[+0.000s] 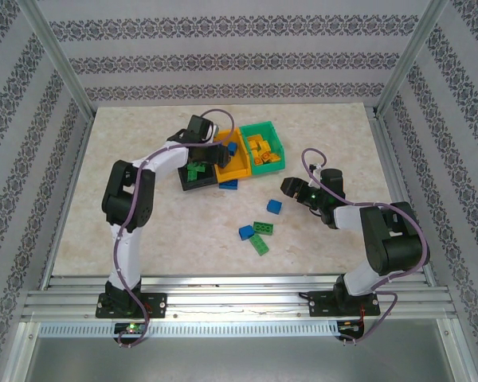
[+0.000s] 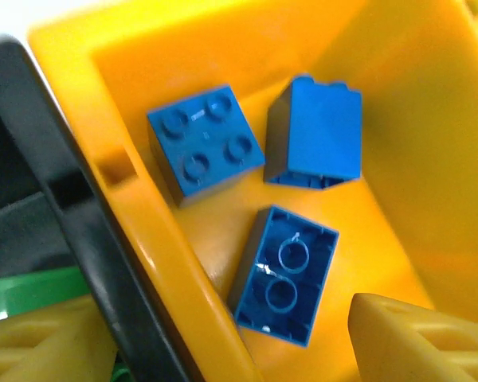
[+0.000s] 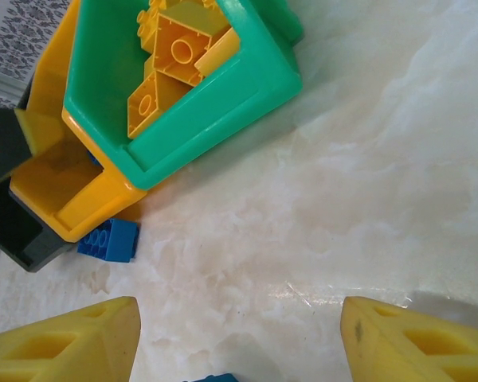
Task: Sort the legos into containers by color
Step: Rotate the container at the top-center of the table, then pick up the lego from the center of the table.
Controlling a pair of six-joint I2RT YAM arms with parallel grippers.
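Blue bricks (image 2: 205, 143) lie in the orange-yellow bin (image 2: 398, 119) under the left end effector (image 2: 223, 342), fingers apart. Right end effector (image 3: 239, 342) (likewise spread, empty) should straddle the loose blue brick (image 1: 274, 207) on the counter (image 3: 366, 199) squarely before closing.

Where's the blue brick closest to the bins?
Top view: the blue brick lies on the table, just in front of the orange bin, beside the black bin.

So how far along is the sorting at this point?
Mostly done: blue studded plastic bricks lie in the orange-yellow plastic bin, yellow bricks in the green bin, green bricks in the black bin. Nothing in hand: left gripper and right gripper are open, empty. Left: three loose blue bricks and two loose green bricks on the marble-patterned table.
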